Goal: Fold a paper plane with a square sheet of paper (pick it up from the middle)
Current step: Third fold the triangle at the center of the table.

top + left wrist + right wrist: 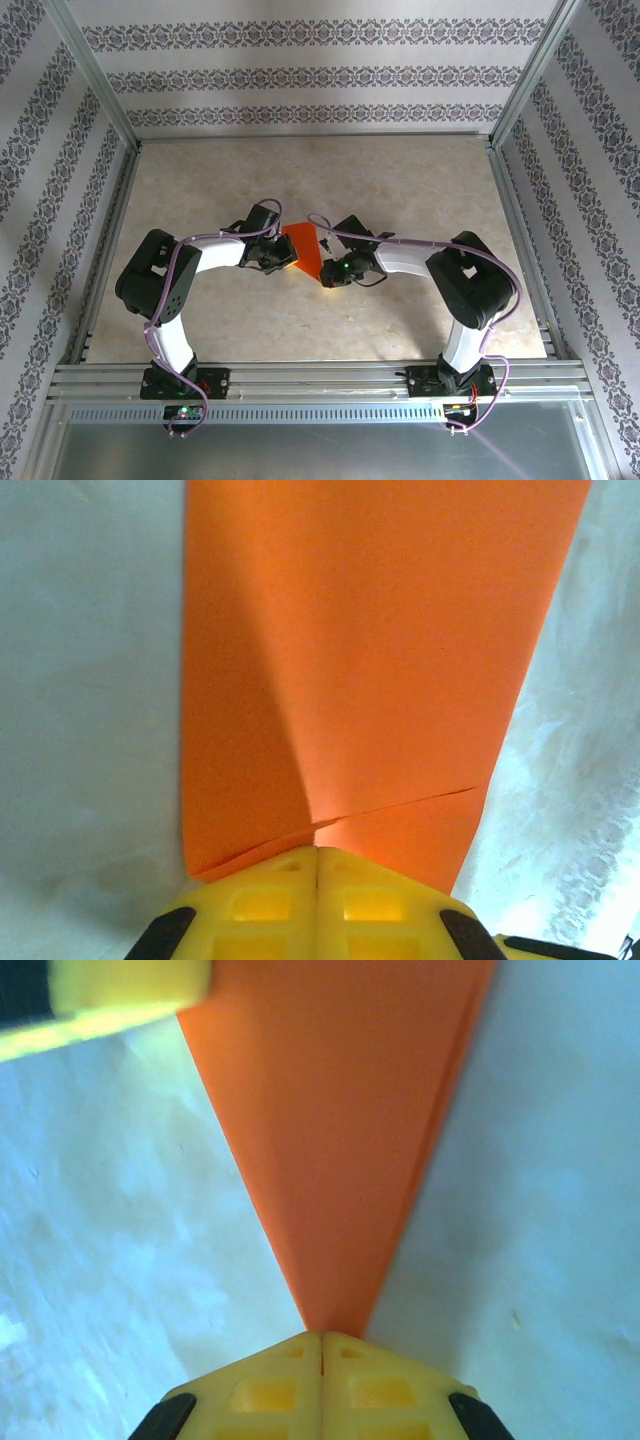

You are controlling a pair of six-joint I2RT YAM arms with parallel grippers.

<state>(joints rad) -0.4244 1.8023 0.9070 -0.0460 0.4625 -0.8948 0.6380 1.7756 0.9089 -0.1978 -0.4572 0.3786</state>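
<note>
The orange-red sheet of paper point(302, 248) is folded into a tapering paper plane shape and hangs between my two grippers over the middle of the table. My left gripper point(288, 258) is shut on its wide end, where a slanted flap edge point(400, 805) crosses just above the yellow fingertips point(270, 880). The paper point(380, 650) spreads away from that gripper point(317, 855). My right gripper point(323, 267) is shut on the narrow pointed tip point(335, 1310), and the jaws of this gripper point(322, 1338) nearly meet. The paper point(340, 1110) widens away from it.
The beige marbled tabletop point(400, 180) lies below the paper, bounded by aluminium rails point(510, 210) and patterned walls. A yellow finger of my left gripper point(110, 995) shows at the top left of the right wrist view. Both arms bend inward from their bases.
</note>
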